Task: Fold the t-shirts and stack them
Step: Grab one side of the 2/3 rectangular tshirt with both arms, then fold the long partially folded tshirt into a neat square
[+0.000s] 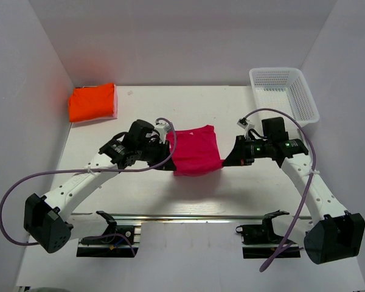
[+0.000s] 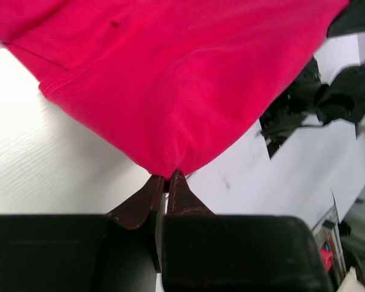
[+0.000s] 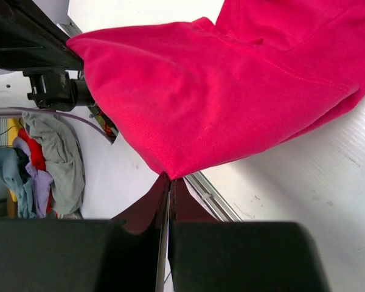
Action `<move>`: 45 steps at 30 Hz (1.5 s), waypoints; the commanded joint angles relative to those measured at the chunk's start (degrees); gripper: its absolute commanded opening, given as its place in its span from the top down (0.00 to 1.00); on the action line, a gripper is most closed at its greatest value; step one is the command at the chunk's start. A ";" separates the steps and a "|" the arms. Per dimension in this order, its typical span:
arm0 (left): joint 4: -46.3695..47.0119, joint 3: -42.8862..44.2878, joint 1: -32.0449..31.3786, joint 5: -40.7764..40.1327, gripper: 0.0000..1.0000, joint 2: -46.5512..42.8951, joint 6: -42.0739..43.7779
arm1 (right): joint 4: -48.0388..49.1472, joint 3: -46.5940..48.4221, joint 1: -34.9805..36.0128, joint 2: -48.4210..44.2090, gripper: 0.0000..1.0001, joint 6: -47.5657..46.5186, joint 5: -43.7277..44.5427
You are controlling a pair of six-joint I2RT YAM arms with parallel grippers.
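Held taut between left gripper (image 2: pixel 166 177) and right gripper (image 3: pixel 169 177), each clamped on a magenta t-shirt (image 1: pixel 196 151) corner, likely to keep its fold flat, orange t-shirt (image 1: pixel 92 102) well beyond the left gripper.

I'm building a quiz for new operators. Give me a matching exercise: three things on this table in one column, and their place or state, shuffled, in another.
1. magenta t-shirt
2. orange t-shirt
3. white mesh basket

a. empty, far right corner
b. folded, far left corner
c. pinched between left gripper and right gripper, mid-table

Pairs: 1-c, 2-b, 3-a.
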 commanded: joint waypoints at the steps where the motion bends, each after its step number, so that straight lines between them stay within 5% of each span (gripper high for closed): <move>1: -1.99 3.64 0.45 -5.35 1.00 -1.53 -1.27 | -0.10 3.63 -0.66 2.16 1.00 0.24 -2.01; 8: 0.29 6.01 0.98 -15.38 1.00 -0.13 -2.51 | 10.45 6.27 -0.66 7.87 1.00 6.03 -1.57; 27: 8.56 10.05 5.72 -22.85 1.00 10.86 -4.18 | 16.43 14.09 -2.42 21.15 1.00 8.76 1.86; 45: 14.17 18.05 13.37 -19.70 1.00 27.90 -1.98 | 20.82 29.11 -4.36 41.27 1.00 9.91 0.80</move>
